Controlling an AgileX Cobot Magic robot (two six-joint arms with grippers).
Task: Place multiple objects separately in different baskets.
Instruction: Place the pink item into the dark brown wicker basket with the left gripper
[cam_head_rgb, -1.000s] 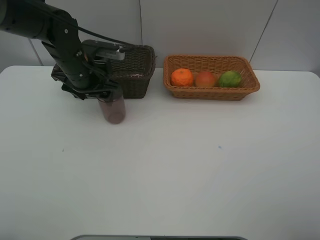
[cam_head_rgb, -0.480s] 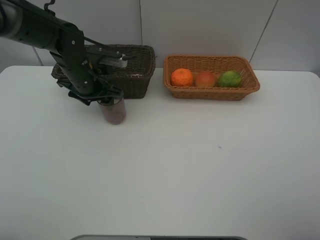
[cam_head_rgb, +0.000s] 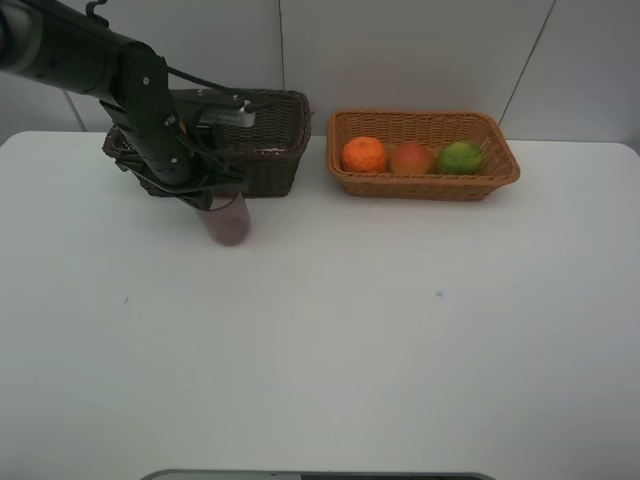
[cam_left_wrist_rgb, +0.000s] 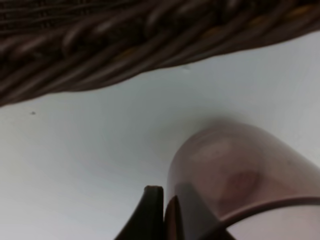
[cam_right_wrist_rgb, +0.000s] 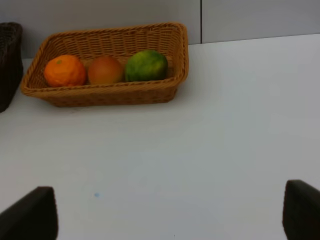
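3 fruits already lie in the tan wicker basket (cam_head_rgb: 500, 170): an orange (cam_head_rgb: 364, 154), a peach-like fruit (cam_head_rgb: 410, 158) and a green citrus (cam_head_rgb: 459, 157). Left to place is the translucent pink cup (cam_head_rgb: 229, 222), standing on the counter (cam_head_rgb: 330, 330) just in front of the dark brown basket (cam_head_rgb: 270, 150). The left end effector (cam_left_wrist_rgb: 164, 212) is clamped on the cup's rim. The right end effector (cam_right_wrist_rgb: 170, 210) hangs with jaws apart, holding nothing. I judge the dark basket's near wall must be cleared on the lift. No bottles show; the dark basket's inside is mostly hidden.
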